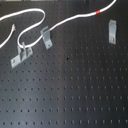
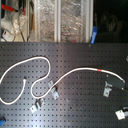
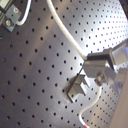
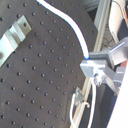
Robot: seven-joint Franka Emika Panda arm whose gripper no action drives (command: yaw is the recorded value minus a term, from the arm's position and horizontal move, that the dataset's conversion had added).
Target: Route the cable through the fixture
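Tool (image 4: pixel 92 67) gripping cable (image 2: pixel 75 73) near its red band. Routing is just beginning; next, carrying it to the fixture (image 2: pixel 54 92).

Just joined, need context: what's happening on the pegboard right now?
A Panda arm is working a white cable across a black pegboard. In both wrist views the gripper appears shut on the cable; in the second exterior view it sits at the second exterior view's right, just past the red band. Three metal clips are mounted on the board: two close together and one apart. The cable curves past the pair and looks unseated.
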